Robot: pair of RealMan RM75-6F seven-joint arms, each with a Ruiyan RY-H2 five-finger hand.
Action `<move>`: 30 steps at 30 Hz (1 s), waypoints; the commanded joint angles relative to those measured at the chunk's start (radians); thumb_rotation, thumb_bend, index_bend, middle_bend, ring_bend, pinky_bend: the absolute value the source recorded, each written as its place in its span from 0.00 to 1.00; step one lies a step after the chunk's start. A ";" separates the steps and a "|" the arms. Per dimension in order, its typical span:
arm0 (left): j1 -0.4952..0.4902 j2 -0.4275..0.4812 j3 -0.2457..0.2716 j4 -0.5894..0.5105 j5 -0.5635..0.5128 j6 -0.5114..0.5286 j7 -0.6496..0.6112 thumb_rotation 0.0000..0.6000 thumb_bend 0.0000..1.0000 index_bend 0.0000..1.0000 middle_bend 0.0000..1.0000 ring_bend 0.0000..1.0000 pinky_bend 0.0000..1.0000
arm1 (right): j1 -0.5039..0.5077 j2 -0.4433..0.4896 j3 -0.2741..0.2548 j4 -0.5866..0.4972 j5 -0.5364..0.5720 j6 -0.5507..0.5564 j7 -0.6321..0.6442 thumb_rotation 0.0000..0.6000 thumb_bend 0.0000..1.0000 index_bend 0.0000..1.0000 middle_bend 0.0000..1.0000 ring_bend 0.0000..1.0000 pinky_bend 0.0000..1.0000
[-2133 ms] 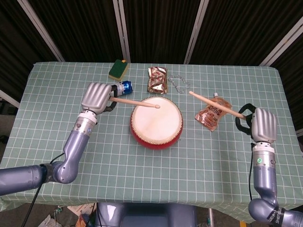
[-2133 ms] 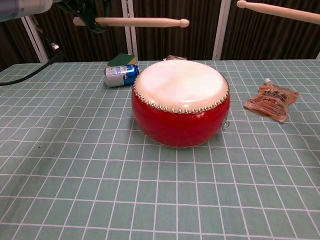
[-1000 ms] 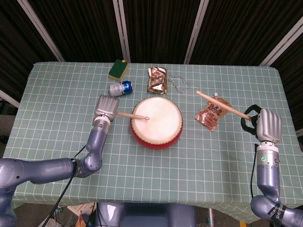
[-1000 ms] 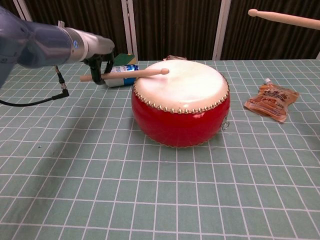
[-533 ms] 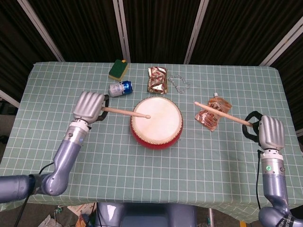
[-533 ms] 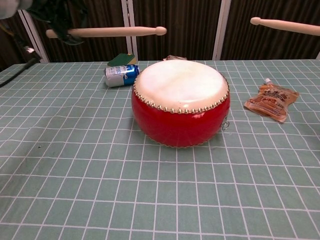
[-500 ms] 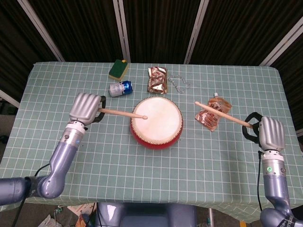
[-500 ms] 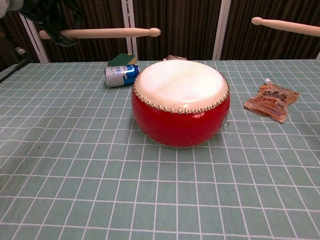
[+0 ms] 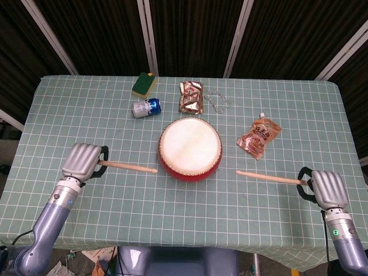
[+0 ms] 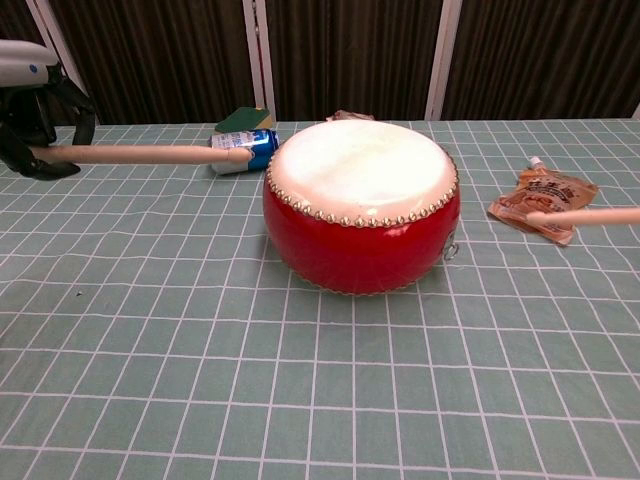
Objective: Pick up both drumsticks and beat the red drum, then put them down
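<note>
The red drum [image 9: 190, 148] [image 10: 361, 205] with a pale skin stands mid-table. My left hand [image 9: 83, 160] [image 10: 32, 115] grips one wooden drumstick [image 9: 127, 167] [image 10: 140, 154] at its butt, left of the drum; the stick lies level with its tip pointing at the drum, short of it. My right hand [image 9: 328, 187] grips the other drumstick [image 9: 270, 177] [image 10: 585, 216] to the drum's right, tip toward the drum and apart from it. The chest view shows only that stick, not the right hand.
Behind the drum lie a blue-and-white can [image 9: 146, 107] [image 10: 241, 149], a green and yellow sponge [image 9: 144, 84], a shiny brown packet [image 9: 191, 96] and a clear wrapper [image 9: 219, 101]. An orange pouch [image 9: 259, 137] [image 10: 543, 203] lies right of the drum. A green checked cloth [image 9: 184, 218] covers the table.
Both hands have pulled back toward the near table edge and dropped lower. The left stick is no longer over the drum skin; both tips now point at the drum's sides.
</note>
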 commanded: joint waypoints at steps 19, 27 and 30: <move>0.042 -0.222 0.060 0.151 -0.005 0.005 0.083 1.00 0.51 0.75 1.00 1.00 1.00 | 0.044 0.027 -0.078 -0.016 0.016 -0.182 -0.130 1.00 0.69 0.97 1.00 1.00 1.00; 0.024 -0.308 0.035 0.227 -0.064 -0.019 0.116 1.00 0.43 0.63 1.00 1.00 1.00 | 0.045 0.002 -0.070 -0.003 0.042 -0.162 -0.182 1.00 0.69 0.95 1.00 1.00 0.96; 0.018 -0.332 0.037 0.239 -0.060 -0.028 0.128 1.00 0.34 0.53 1.00 0.99 1.00 | 0.046 -0.003 -0.067 0.002 0.054 -0.160 -0.192 1.00 0.68 0.86 1.00 1.00 0.93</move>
